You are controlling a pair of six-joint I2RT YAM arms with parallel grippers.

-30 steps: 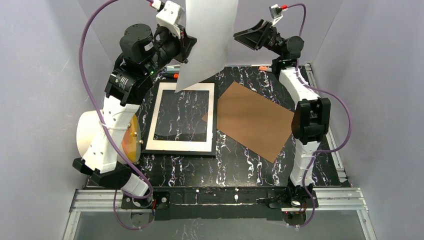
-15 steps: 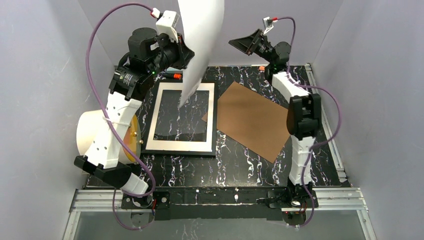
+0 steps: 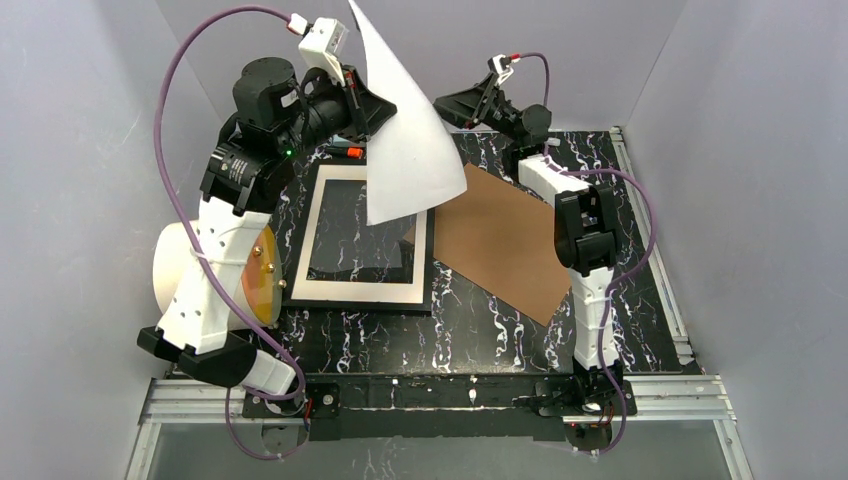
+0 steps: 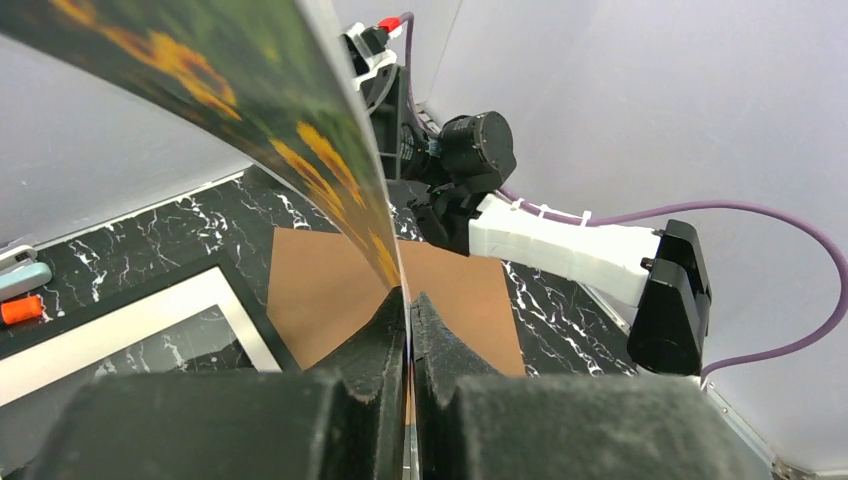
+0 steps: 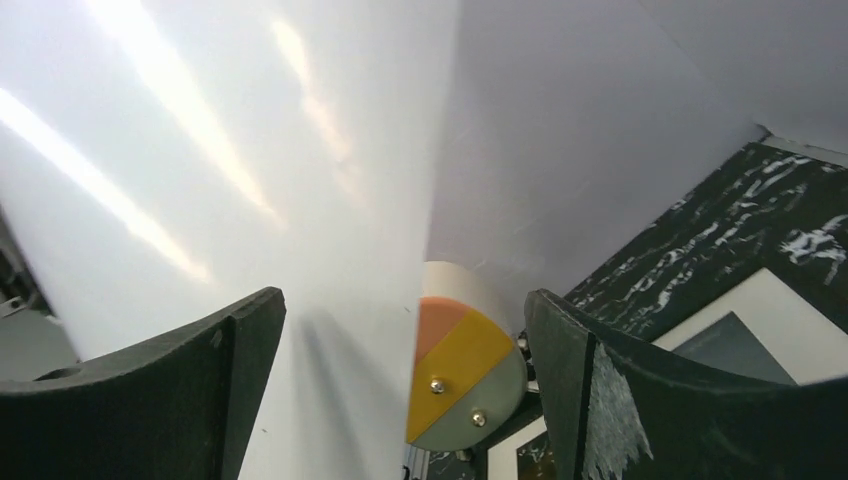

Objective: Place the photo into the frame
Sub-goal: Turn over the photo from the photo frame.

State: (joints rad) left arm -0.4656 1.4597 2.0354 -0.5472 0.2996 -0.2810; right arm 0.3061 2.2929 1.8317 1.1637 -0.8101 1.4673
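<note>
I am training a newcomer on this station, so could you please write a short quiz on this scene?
1. True or false: the left gripper is shut on the photo.
2. In the top view, what lies right of the frame? A) brown board B) scissors C) mug
3. The right gripper has its jaws ____.
Key: 1 true; 2 A; 3 open.
</note>
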